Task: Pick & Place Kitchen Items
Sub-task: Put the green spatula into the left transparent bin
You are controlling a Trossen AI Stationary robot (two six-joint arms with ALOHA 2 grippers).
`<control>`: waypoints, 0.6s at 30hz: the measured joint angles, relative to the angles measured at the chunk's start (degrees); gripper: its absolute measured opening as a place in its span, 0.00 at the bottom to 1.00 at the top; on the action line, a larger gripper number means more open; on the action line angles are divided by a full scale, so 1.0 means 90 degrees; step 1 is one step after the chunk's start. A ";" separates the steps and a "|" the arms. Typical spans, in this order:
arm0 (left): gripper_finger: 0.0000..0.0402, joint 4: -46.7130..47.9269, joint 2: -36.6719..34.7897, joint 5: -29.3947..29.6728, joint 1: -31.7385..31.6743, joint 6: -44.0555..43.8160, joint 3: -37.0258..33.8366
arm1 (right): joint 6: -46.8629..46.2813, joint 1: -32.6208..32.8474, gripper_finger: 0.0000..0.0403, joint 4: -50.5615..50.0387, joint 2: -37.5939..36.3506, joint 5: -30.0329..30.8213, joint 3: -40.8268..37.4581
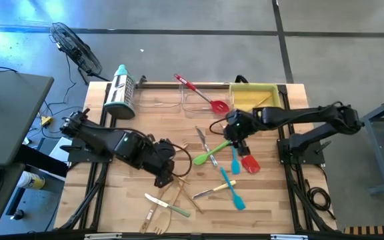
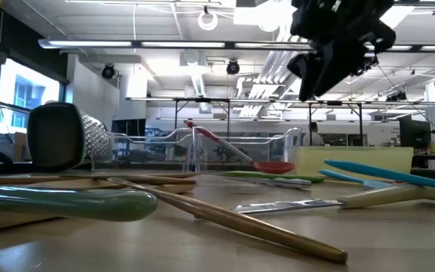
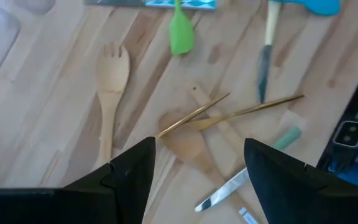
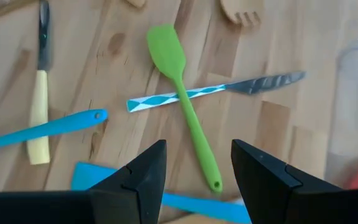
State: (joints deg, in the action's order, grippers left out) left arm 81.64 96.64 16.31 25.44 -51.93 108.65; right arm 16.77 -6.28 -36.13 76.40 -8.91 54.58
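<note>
Wooden tabletop point(image 1: 125, 207) is pretty cluttered with utensils right now. Nearest the front edge there's a pale wooden fork point(image 1: 151, 217), a green-handled knife point(image 1: 167, 205) lying roughly crosswise, and some thin wooden sticks point(image 1: 182, 187) crossing each other at angles. The left gripper point(image 1: 165, 175) hovers right over that pile, fingers spread wide with nothing in them; its wrist view looks down on a wooden spoon point(image 3: 188, 144) between the fingers.

A bit further in on the right side, a blue spatula point(image 1: 233, 190) runs diagonally with its blade toward the front, next to a cream-handled knife point(image 1: 209, 192). Behind those, the green spatula point(image 1: 210, 154) lies diagonally, blade toward the left arm, handle end toward the right gripper point(image 1: 239, 148), crossing a patterned-handle knife point(image 4: 194, 94). The right gripper hangs above its handle end, fingers partly apart, not gripping anything. A red spatula point(image 1: 250, 163) sits just beside it.

At the back: steel grater point(image 1: 121, 90), clear tray point(image 1: 169, 99) with a red spoon point(image 1: 202, 93) leaning diagonally across it, and a yellow tray point(image 1: 249, 93).
</note>
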 joint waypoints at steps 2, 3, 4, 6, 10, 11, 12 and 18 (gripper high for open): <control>0.60 -0.0348 -0.0005 0.0015 0.0071 0.0158 -0.0120 | -0.0002 0.0003 0.43 0.0122 0.0276 0.0002 -0.0014; 0.60 -0.0505 -0.0004 0.0029 0.0088 0.0244 -0.0180 | 0.0000 0.0002 0.43 0.0176 0.0417 0.0002 -0.0014; 0.60 -0.0603 0.0003 0.0049 0.0109 0.0286 -0.0229 | 0.0016 0.0002 0.43 0.0257 0.0554 0.0005 -0.0014; 0.60 -0.0697 0.0002 0.0051 0.0113 0.0285 -0.0317 | 0.0163 0.0002 0.42 0.0365 0.0813 0.0003 -0.0014; 0.60 -0.0803 0.0007 -0.0058 0.0094 0.0203 -0.0439 | 0.0475 -0.0015 0.39 0.0375 0.1305 0.0000 -0.0014; 0.60 -0.0824 0.0007 -0.0058 0.0091 0.0190 -0.0437 | 0.0507 -0.0015 0.38 0.0373 0.1415 0.0002 -0.0014; 0.60 -0.0832 0.0005 -0.0055 0.0091 0.0188 -0.0436 | 0.0535 -0.0015 0.38 0.0379 0.1520 0.0002 -0.0014; 0.60 -0.0820 0.0002 -0.0060 0.0094 0.0188 -0.0436 | 0.0668 0.0066 0.35 0.0709 0.2056 0.0415 -0.0014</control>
State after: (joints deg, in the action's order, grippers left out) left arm 74.26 96.66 15.77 26.28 -50.24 104.73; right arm 22.79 -5.69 -29.74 94.90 -5.17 54.46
